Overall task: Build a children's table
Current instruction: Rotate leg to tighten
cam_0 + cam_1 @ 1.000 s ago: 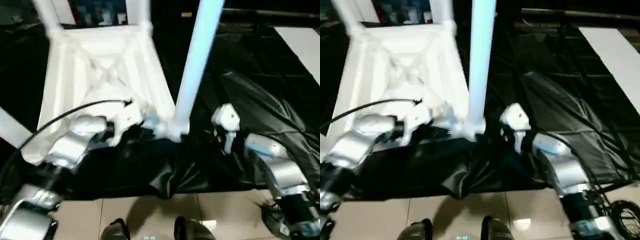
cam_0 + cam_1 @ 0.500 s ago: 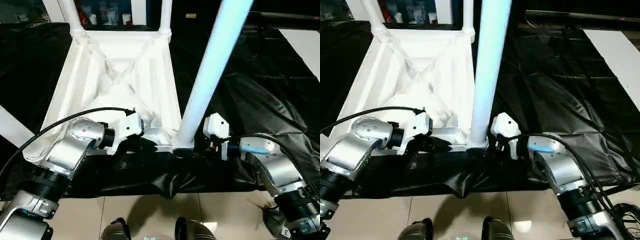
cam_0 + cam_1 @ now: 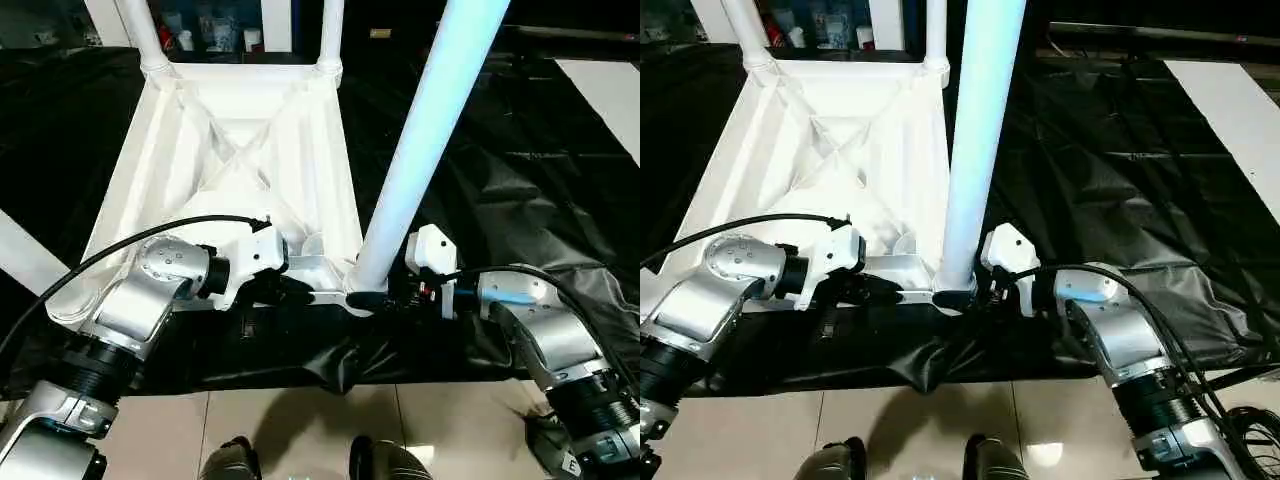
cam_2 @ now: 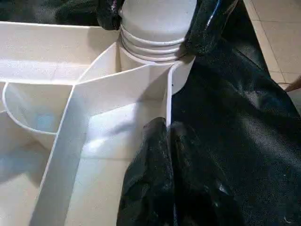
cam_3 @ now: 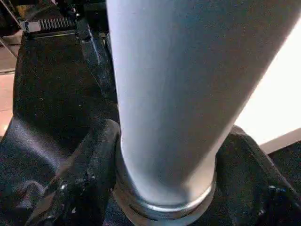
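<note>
The children's table lies upside down on a black sheet, its ribbed white top (image 3: pixel 240 130) facing up. Two far legs (image 3: pixel 140 30) (image 3: pixel 332 30) stand in their corner sockets, and another leg (image 3: pixel 25 260) slants at the near left. The near right leg (image 3: pixel 425 130) rises from its socket (image 4: pixel 155 42). My right gripper (image 3: pixel 385 298) is at that leg's base, one finger (image 5: pixel 89 174) against each side of it. My left gripper (image 3: pixel 285 290) is shut on the top's near rim (image 4: pixel 167 94), just beside that socket.
The black sheet (image 3: pixel 520 150) is wrinkled and bunches up near the table's front edge. Beige floor tiles (image 3: pixel 300 420) lie in front of it, with my feet (image 3: pixel 230 462) at the bottom. A white panel (image 3: pixel 610 90) lies at the far right.
The camera has tilted and steadied. My right gripper has moved left to the leg's base and its fingers have closed in around it. The left gripper stays on the rim.
</note>
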### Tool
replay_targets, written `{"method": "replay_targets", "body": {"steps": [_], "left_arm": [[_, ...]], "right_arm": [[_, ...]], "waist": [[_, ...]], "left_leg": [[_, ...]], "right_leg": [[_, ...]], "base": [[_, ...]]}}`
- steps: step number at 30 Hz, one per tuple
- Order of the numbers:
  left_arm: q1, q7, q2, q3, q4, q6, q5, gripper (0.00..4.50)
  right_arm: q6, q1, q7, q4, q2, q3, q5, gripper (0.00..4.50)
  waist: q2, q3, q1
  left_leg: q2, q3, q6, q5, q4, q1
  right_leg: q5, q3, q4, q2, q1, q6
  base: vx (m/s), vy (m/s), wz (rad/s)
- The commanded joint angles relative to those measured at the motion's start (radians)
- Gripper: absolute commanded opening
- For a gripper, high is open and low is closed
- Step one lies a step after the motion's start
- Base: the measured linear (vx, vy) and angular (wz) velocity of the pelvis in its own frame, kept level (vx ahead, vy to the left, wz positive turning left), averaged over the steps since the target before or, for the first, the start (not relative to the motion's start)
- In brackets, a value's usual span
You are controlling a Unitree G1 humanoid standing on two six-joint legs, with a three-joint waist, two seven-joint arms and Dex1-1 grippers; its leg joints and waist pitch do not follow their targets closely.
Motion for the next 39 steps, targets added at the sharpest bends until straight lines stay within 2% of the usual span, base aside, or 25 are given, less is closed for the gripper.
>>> {"method": "replay_targets", "body": {"steps": [1,4,5,6,7,8,9,10,11,12,14,15,16,17,19,20,22,23,25,26,29,31,33,36,39], "left_arm": [[0.002,0.067,-0.039,-0.021,0.051,0.014,0.035,0.00],[-0.020,0.133,-0.065,-0.007,0.091,0.020,0.052,0.00],[-0.037,0.175,-0.083,0.002,0.113,0.035,0.061,0.00],[-0.047,0.200,-0.094,0.007,0.127,0.041,0.067,0.00],[-0.047,0.200,-0.094,0.007,0.127,0.041,0.067,0.00],[-0.058,0.226,-0.104,0.012,0.141,0.047,0.073,0.00],[-0.074,0.265,-0.119,0.017,0.163,0.053,0.085,0.00],[-0.092,0.314,-0.137,0.026,0.188,0.066,0.095,0.00],[-0.107,0.351,-0.155,0.035,0.209,0.074,0.102,0.00],[-0.120,0.387,-0.172,0.042,0.227,0.082,0.109,0.00],[-0.147,0.453,-0.204,0.058,0.268,0.093,0.120,0.00],[-0.170,0.502,-0.228,0.064,0.303,0.096,0.130,0.00],[-0.182,0.525,-0.240,0.066,0.323,0.096,0.135,0.00],[-0.185,0.530,-0.244,0.066,0.329,0.096,0.136,0.00],[-0.197,0.554,-0.254,0.066,0.349,0.096,0.143,0.00],[-0.203,0.564,-0.259,0.064,0.363,0.092,0.148,0.00],[-0.211,0.578,-0.261,0.060,0.379,0.080,0.157,0.00],[-0.212,0.577,-0.261,0.059,0.380,0.078,0.157,0.00],[-0.212,0.573,-0.260,0.058,0.382,0.074,0.158,0.00],[-0.211,0.570,-0.258,0.056,0.381,0.071,0.158,0.00],[-0.207,0.555,-0.251,0.053,0.380,0.049,0.157,0.00],[-0.194,0.526,-0.241,0.045,0.356,0.039,0.151,0.00],[-0.189,0.520,-0.238,0.045,0.348,0.041,0.148,0.00],[-0.158,0.467,-0.209,0.037,0.299,0.039,0.137,0.00],[-0.112,0.366,-0.153,0.027,0.228,0.015,0.113,0.00]], "right_arm": [[-0.003,0.003,-0.065,0.029,0.025,-0.016,-0.026,2.63],[-0.003,-0.001,-0.146,0.061,0.055,-0.039,-0.041,2.62],[0.003,-0.006,-0.202,0.081,0.078,-0.058,-0.045,2.62],[0.009,-0.009,-0.236,0.091,0.093,-0.070,-0.045,2.62],[0.009,-0.009,-0.236,0.091,0.093,-0.070,-0.045,2.62],[0.014,-0.012,-0.267,0.103,0.108,-0.081,-0.045,2.62],[0.019,-0.016,-0.322,0.117,0.134,-0.099,-0.046,2.62],[0.022,-0.021,-0.391,0.131,0.164,-0.118,-0.050,2.62],[0.025,-0.026,-0.459,0.146,0.195,-0.138,-0.055,2.62],[0.033,-0.032,-0.526,0.162,0.224,-0.156,-0.061,2.62],[0.036,-0.048,-0.675,0.210,0.281,-0.184,-0.089,2.62],[0.026,-0.068,-0.818,0.274,0.337,-0.212,-0.106,2.62],[0.009,-0.082,-0.902,0.317,0.369,-0.225,-0.117,2.62],[0.004,-0.085,-0.925,0.329,0.378,-0.228,-0.120,2.62],[-0.033,-0.104,-1.000,0.378,0.410,-0.230,-0.138,2.62],[-0.053,-0.122,-1.044,0.411,0.431,-0.231,-0.149,2.62],[-0.084,-0.146,-1.067,0.444,0.450,-0.223,-0.168,2.62],[-0.096,-0.152,-1.042,0.448,0.454,-0.217,-0.166,2.62],[-0.113,-0.157,-0.993,0.445,0.463,-0.217,-0.152,2.62],[-0.119,-0.157,-0.971,0.439,0.467,-0.219,-0.141,3.17],[-0.166,-0.157,-0.934,0.408,0.464,-0.216,-0.137,3.38],[-0.168,-0.156,-0.912,0.379,0.448,-0.213,-0.123,3.48],[-0.175,-0.156,-0.897,0.373,0.441,-0.211,-0.117,3.73],[-0.132,-0.137,-0.770,0.287,0.374,-0.196,-0.084,3.79],[-0.072,-0.097,-0.555,0.177,0.234,-0.152,-0.076,3.79]], "waist": [[-0.005,-0.075,-0.001],[-0.007,-0.072,-0.002],[-0.009,-0.069,-0.004],[-0.009,-0.069,-0.004],[-0.010,-0.068,-0.006],[-0.011,-0.070,-0.006],[-0.010,-0.068,-0.006],[-0.009,-0.068,-0.009],[-0.009,-0.070,-0.007],[-0.010,-0.070,-0.009],[-0.008,-0.073,-0.010],[-0.004,-0.076,-0.011],[-0.003,-0.076,-0.015],[-0.005,-0.078,-0.014],[-0.002,-0.079,-0.014],[-0.003,-0.080,-0.013],[0.000,-0.082,-0.014],[-0.004,-0.083,-0.014],[-0.003,-0.082,-0.013],[-0.005,-0.082,-0.013],[-0.007,-0.080,-0.013],[-0.008,-0.080,-0.017],[-0.007,-0.079,-0.019],[-0.009,-0.077,-0.022],[-0.009,-0.077,-0.023]], "left_leg": [[0.013,0.000,0.107,-0.132,-0.048,0.015],[0.012,-0.002,0.080,-0.177,-0.051,0.017],[0.010,-0.002,0.062,-0.200,-0.053,0.017],[0.010,-0.002,0.062,-0.200,-0.053,0.017],[0.009,-0.007,0.044,-0.223,-0.056,0.015],[0.009,-0.008,0.041,-0.220,-0.056,0.014],[0.009,-0.007,0.042,-0.222,-0.057,0.015],[0.008,-0.005,0.041,-0.229,-0.057,0.017],[0.007,-0.006,0.033,-0.230,-0.056,0.020],[0.005,-0.009,0.024,-0.220,-0.059,0.013],[0.005,-0.010,0.014,-0.216,-0.058,0.013],[0.004,-0.008,0.011,-0.209,-0.057,0.015],[0.000,-0.009,0.002,-0.213,-0.058,0.010],[0.000,-0.011,-0.003,-0.210,-0.058,0.010],[0.001,-0.007,0.008,-0.216,-0.057,0.014],[0.000,-0.007,0.011,-0.213,-0.057,0.012],[0.000,-0.006,0.017,-0.199,-0.056,0.012],[-0.001,-0.004,0.022,-0.201,-0.054,0.012],[-0.001,-0.005,0.035,-0.200,-0.055,0.010],[0.000,-0.004,0.044,-0.201,-0.054,0.011],[0.001,-0.005,0.053,-0.201,-0.054,0.007],[-0.001,-0.008,0.051,-0.192,-0.056,0.003],[0.000,-0.007,0.051,-0.202,-0.055,0.006],[0.003,-0.007,0.066,-0.199,-0.054,0.005],[0.004,-0.005,0.087,-0.177,-0.052,0.005]], "right_leg": [[-0.099,0.040,-0.059,-0.040,0.068,-0.253],[-0.203,0.040,-0.070,-0.044,0.066,-0.228],[-0.270,0.040,-0.078,-0.043,0.063,-0.206],[-0.270,0.040,-0.078,-0.043,0.063,-0.206],[-0.339,0.038,-0.084,-0.046,0.064,-0.181],[-0.347,0.037,-0.084,-0.047,0.066,-0.174],[-0.357,0.038,-0.088,-0.045,0.061,-0.163],[-0.365,0.040,-0.090,-0.044,0.055,-0.160],[-0.375,0.039,-0.090,-0.045,0.056,-0.159],[-0.384,0.036,-0.090,-0.044,0.060,-0.154],[-0.375,0.036,-0.089,-0.044,0.059,-0.148],[-0.349,0.037,-0.088,-0.043,0.056,-0.151],[-0.346,0.035,-0.087,-0.043,0.059,-0.153],[-0.344,0.034,-0.085,-0.044,0.061,-0.149],[-0.286,0.036,-0.083,-0.039,0.056,-0.152],[-0.269,0.035,-0.081,-0.039,0.060,-0.155],[-0.212,0.036,-0.075,-0.037,0.061,-0.169],[-0.203,0.036,-0.075,-0.036,0.062,-0.171],[-0.194,0.036,-0.074,-0.038,0.065,-0.175],[-0.193,0.036,-0.074,-0.038,0.065,-0.175],[-0.206,0.036,-0.076,-0.040,0.066,-0.174],[-0.219,0.034,-0.075,-0.040,0.070,-0.168],[-0.233,0.035,-0.078,-0.040,0.066,-0.169],[-0.219,0.036,-0.077,-0.039,0.069,-0.171],[-0.180,0.036,-0.074,-0.036,0.069,-0.190]], "base": [[0.000,0.000,0.00],[0.000,0.000,0.00],[0.000,0.000,0.00],[0.000,0.000,0.00],[0.000,0.000,0.00],[0.000,0.000,0.00],[0.000,0.000,0.00],[0.000,0.000,0.00],[0.000,0.000,0.00],[0.000,0.000,0.00],[0.000,0.000,0.00],[0.000,0.000,0.00],[0.000,0.000,0.00],[0.000,0.000,0.00],[0.000,0.000,0.00],[0.000,0.000,0.00],[0.000,0.000,0.00],[0.000,0.000,0.00],[0.000,0.000,0.00],[0.000,0.000,0.00],[0.000,0.000,0.00],[0.000,0.000,0.00],[0.000,0.000,0.00],[0.000,0.000,0.00],[0.000,0.000,0.00]]}}
